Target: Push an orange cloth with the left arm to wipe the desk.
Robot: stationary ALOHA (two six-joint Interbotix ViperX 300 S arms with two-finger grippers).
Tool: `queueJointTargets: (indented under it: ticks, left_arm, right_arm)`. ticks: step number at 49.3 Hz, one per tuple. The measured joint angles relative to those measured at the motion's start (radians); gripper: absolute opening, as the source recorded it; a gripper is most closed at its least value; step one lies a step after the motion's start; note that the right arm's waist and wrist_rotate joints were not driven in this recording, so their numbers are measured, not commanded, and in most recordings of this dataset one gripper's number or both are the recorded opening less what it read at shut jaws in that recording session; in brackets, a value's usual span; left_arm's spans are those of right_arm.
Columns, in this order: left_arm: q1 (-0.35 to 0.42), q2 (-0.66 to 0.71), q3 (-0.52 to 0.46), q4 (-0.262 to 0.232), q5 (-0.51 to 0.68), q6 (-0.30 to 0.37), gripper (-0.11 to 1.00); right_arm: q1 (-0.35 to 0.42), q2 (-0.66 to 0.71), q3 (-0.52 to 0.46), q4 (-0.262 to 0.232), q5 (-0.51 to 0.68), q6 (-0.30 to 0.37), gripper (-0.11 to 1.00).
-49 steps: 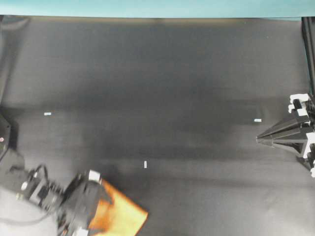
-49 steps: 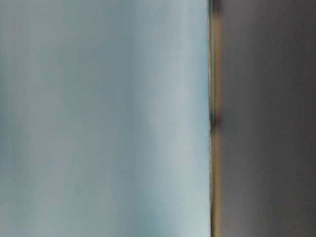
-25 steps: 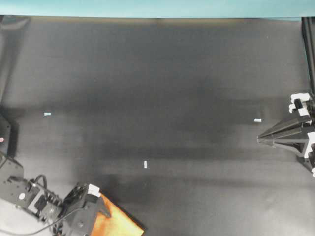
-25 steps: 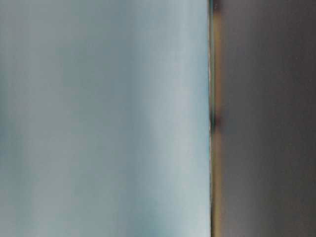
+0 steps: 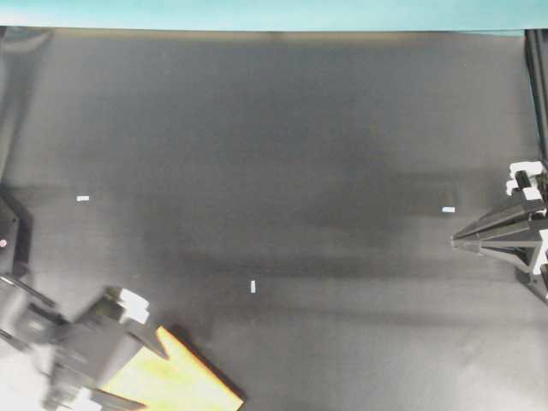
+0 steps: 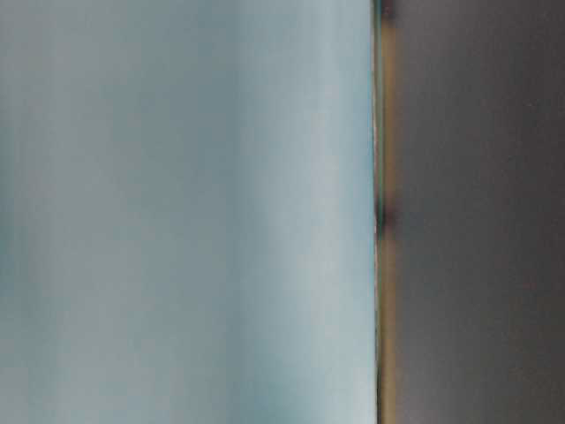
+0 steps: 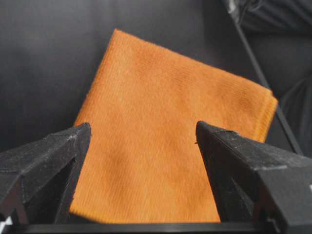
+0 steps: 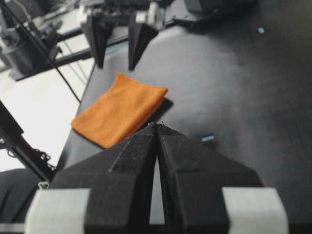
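The orange cloth point(image 5: 184, 377) lies flat at the front left corner of the black desk point(image 5: 282, 154), cut off by the frame's lower edge. It also shows in the left wrist view point(image 7: 170, 87) and the right wrist view point(image 8: 119, 109), where it reaches the desk's side edge. My left gripper point(image 5: 154, 372) is open and motion-blurred at the cloth's left side. Its two black fingers point(image 7: 48, 161) stand wide apart with the cloth between them point(image 7: 143, 126). In the right wrist view the left gripper point(image 8: 116, 66) hangs just beyond the cloth, holding nothing. My right gripper point(image 5: 454, 243) is shut and empty at the far right point(image 8: 157, 124).
A teal strip point(image 5: 274, 13) runs along the desk's far edge. Small white tape marks point(image 5: 253, 287) dot the surface. Beyond the desk's side edge near the cloth are pale floor and frame rods point(image 8: 44, 53). The table-level view is a blur.
The cloth slid toward the front edge of the desk. My left gripper rose off the cloth, uncovering more of it. The right arm stayed put.
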Motion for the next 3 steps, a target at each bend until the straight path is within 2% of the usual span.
queueJointTargets:
  ticks: [3]
  left_arm:
    - [0.003, -0.055, 0.031, 0.000, 0.000, 0.000, 0.84]
  right_arm:
    - [0.000, 0.000, -0.002, 0.000, 0.002, 0.000, 0.00]
